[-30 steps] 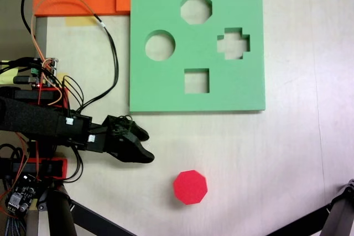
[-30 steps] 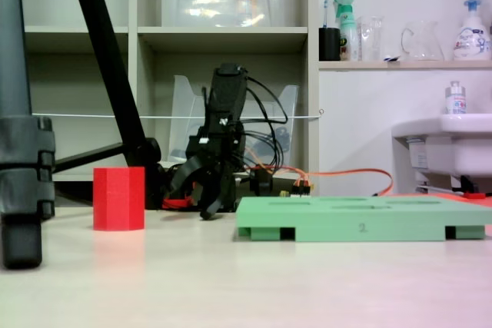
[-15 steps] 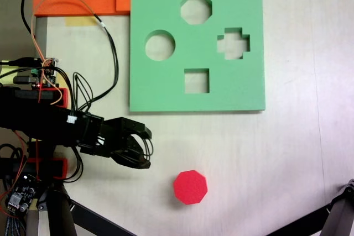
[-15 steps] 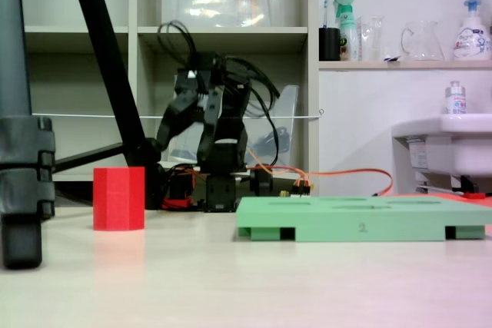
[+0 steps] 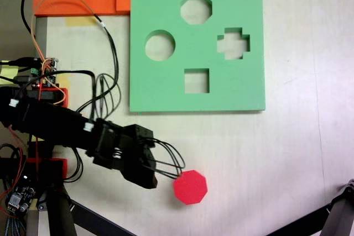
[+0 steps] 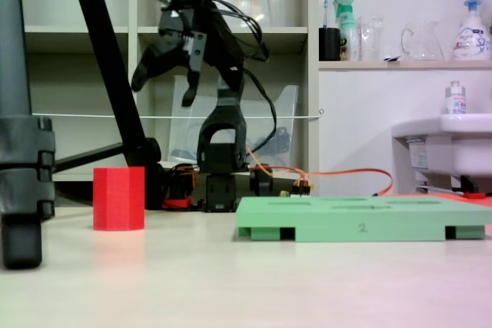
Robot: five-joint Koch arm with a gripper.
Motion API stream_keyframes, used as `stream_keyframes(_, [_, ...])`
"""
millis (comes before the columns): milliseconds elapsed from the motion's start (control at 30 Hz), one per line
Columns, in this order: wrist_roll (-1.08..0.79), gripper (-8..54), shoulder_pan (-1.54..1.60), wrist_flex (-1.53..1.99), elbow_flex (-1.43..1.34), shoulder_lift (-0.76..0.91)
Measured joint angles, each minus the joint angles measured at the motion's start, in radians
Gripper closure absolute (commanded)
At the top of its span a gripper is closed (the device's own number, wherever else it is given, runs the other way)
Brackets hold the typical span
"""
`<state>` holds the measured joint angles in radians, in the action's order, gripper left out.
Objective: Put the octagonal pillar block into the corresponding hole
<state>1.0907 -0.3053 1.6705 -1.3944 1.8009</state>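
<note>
basically nothing done yet. the octagonal pillar block (image 5: pixel 191 187) sits untouched on the tabletop (image 5: pixel 287 153), by its near edge in the top-down fixed view, well apart from the green board's octagonal hole (image 5: pixel 196 8). the claw (image 6: pixel 164 79) hangs spread apart and empty, high above the block.

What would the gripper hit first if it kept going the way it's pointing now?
Probably the octagonal pillar block. The gripper, jaws open, is raised and tilts down toward it. Nothing stands between them, though depth is hard to judge, so it could meet the table just short.
</note>
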Motion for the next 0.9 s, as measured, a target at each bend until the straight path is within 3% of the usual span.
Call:
stream_keyframes(67, [-0.02, -6.9, -0.005, 0.002, 0.002, -0.043])
stream_keyframes(533, [-0.035, -6.9, -0.026, -0.11, 0.084, -0.393])
stream_keyframes(900, [-0.025, -6.9, -0.04, -0.235, 0.086, -0.479])
